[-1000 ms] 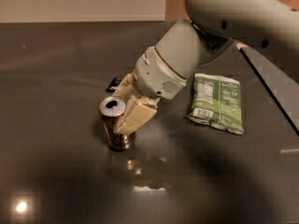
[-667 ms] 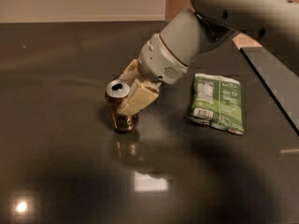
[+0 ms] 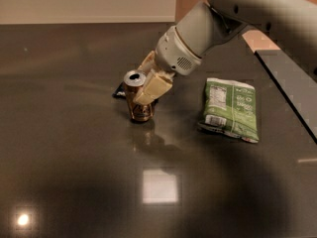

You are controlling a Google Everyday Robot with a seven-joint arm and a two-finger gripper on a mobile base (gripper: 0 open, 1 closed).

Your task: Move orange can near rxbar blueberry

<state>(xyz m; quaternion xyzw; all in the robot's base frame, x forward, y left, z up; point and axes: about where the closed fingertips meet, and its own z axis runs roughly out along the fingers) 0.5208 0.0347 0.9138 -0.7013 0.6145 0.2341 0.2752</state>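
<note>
The orange can [image 3: 134, 108] stands upright on the dark table [image 3: 69, 182], silver top and pull tab showing. My gripper [image 3: 140, 89] reaches down from the upper right and is shut on the can; one cream finger [image 3: 154, 87] lies across its right side and the other sits behind it. The rxbar blueberry [image 3: 119, 90] is a dark flat wrapper just behind and left of the can. Only its left end shows; the can and gripper hide the rest.
A green snack bag [image 3: 231, 108] lies flat to the right of the can. The table's right edge [image 3: 290, 90] runs diagonally at the far right, with a lighter floor beyond it. Light glare spots [image 3: 159, 186] lie on the table in front.
My gripper has carried the orange can away from the camera and to the right, so it now stands close to the dark wrapper. The green bag has not moved.
</note>
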